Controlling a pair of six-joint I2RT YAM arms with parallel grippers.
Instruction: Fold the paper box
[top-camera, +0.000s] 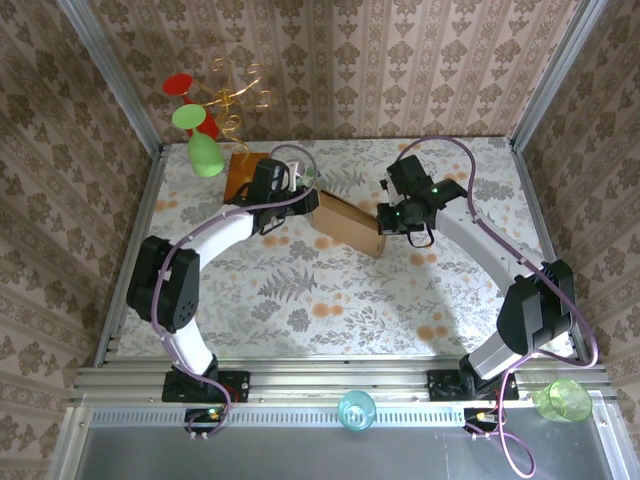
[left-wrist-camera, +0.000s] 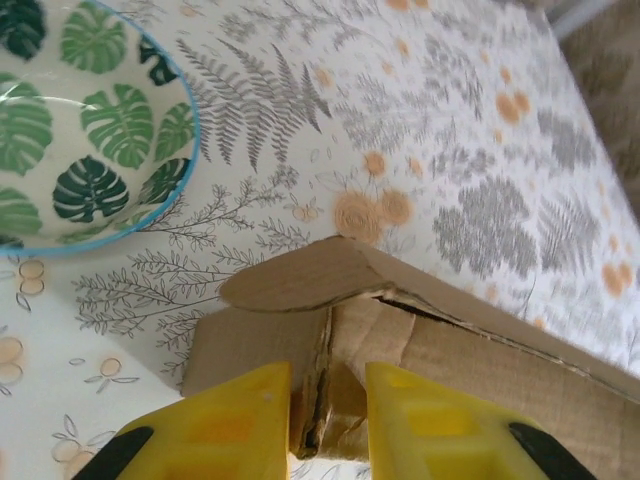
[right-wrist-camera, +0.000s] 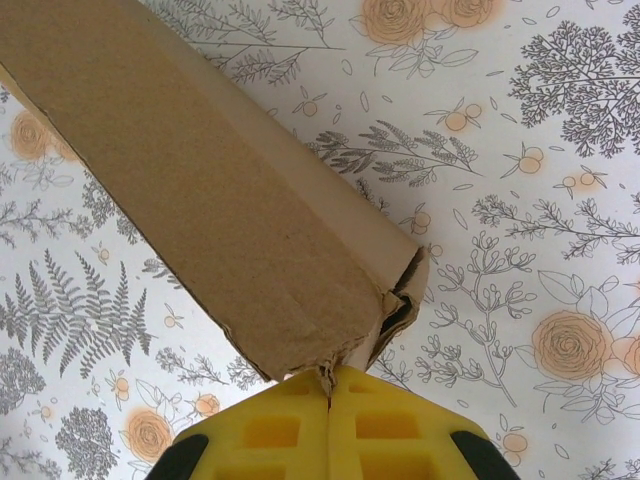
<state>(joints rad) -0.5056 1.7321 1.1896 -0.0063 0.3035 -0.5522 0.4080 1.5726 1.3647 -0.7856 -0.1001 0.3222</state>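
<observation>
Mid-fold, our left gripper (left-wrist-camera: 328, 420) pinches an end wall of the paper box (top-camera: 348, 226), our right gripper (right-wrist-camera: 329, 400) is shut tight on its other corner, so next we should tuck that wall inward

bowl (left-wrist-camera: 100, 130) cut off left, paper box (right-wrist-camera: 200, 200) cropped

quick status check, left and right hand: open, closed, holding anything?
Left hand: closed on an upright flap of the paper box.
Right hand: closed, pinching the paper box at its end corner.
</observation>
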